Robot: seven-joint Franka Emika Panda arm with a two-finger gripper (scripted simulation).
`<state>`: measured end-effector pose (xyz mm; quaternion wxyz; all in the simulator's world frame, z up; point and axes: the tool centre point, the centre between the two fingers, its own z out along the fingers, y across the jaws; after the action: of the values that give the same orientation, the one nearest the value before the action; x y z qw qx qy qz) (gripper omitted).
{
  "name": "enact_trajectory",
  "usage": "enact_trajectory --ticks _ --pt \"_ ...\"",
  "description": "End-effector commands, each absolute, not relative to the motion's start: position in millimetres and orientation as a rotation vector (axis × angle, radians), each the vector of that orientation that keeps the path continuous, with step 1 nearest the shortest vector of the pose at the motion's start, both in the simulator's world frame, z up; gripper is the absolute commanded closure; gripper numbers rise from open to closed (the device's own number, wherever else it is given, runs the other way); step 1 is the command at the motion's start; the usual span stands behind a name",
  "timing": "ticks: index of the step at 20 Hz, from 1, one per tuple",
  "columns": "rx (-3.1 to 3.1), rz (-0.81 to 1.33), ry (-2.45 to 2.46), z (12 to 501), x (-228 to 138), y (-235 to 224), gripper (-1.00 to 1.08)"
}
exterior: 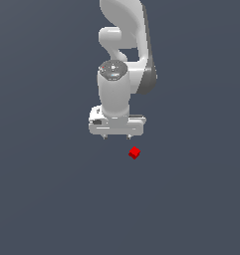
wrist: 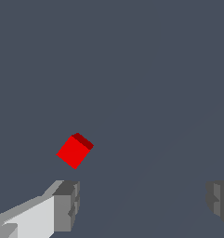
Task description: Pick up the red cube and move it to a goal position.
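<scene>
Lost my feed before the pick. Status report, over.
Pincer open, empty, fingers wide apart. Red cube on the floor, untouched, not between the fingers. Nothing in the way.

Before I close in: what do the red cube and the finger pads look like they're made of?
The red cube is a flat, matte, uniform red with no gloss or grain. It could be plastic or painted wood; a render can't settle that. The finger pads are a dull, ridged grey, suggesting rubber. The gripper body is smooth white, like a plastic or painted shell.
</scene>
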<state>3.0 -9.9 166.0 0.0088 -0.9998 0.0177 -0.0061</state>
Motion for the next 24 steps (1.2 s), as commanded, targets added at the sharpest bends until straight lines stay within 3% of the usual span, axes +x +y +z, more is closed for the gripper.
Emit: enact_trajectory --ticks 1,12,24 --pt "-3.123 -0.019 0.055 166 3 -10 -0.92" --pt "-3.122 -0.017 0.162 151 -1 -1 -0.92" --pt "-3.091 -0.012 0.511 101 -7 28 -0.92"
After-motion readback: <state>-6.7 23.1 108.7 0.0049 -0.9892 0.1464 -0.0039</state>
